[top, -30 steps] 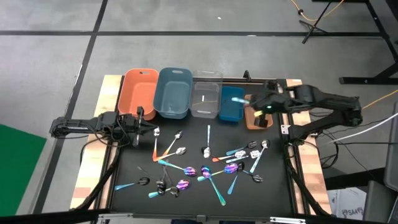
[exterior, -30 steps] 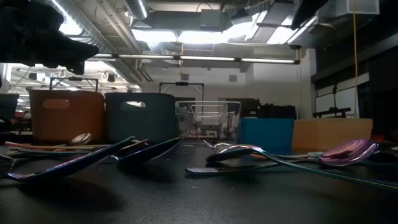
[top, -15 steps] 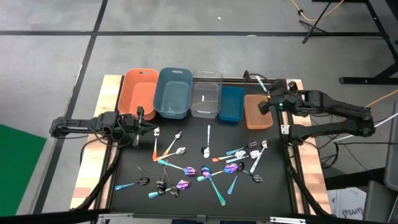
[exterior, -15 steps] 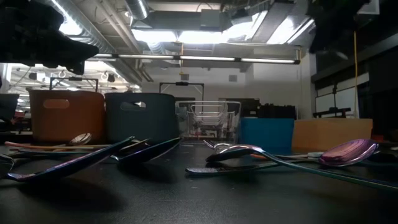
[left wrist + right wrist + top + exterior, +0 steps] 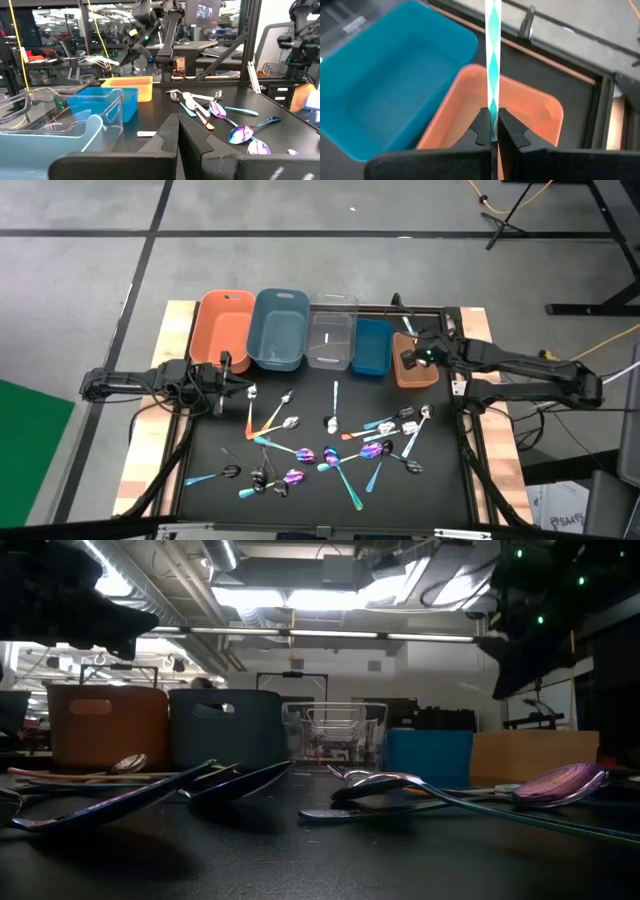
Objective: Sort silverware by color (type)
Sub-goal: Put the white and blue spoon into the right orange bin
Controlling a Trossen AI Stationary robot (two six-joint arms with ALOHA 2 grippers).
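Many slim spoons lie scattered on the black mat (image 5: 320, 480): silver, iridescent purple ones (image 5: 372, 449), teal-handled ones and several orange-handled ones (image 5: 249, 417). My right gripper (image 5: 409, 352) hangs over the brown bin (image 5: 418, 375) and is shut on a utensil with a teal and white patterned handle (image 5: 492, 60). That handle points toward the far edge, and its other end is hidden. My left gripper (image 5: 225, 376) waits shut near the orange bin (image 5: 225, 325), holding nothing. My right gripper pinches the teal-patterned handle (image 5: 492, 112) between its two fingers (image 5: 481, 131). The handle runs along the fingers and sticks out past their tips. It is lifted clear above the brown bin (image 5: 470, 115). Which end of the utensil is gripped stays hidden by the fingers.
Five bins stand in a row along the far side: orange, grey-blue (image 5: 280, 328), clear (image 5: 332, 330), blue (image 5: 373, 345) and brown. A dark frame rail (image 5: 555, 65) runs behind them. Wooden table edges (image 5: 150, 450) flank the mat.
My right gripper has turned while staying shut on the utensil. The handle pointed left over the blue bin a second ago. It has swung round toward the far edge, and the gripper has come back over the brown bin.
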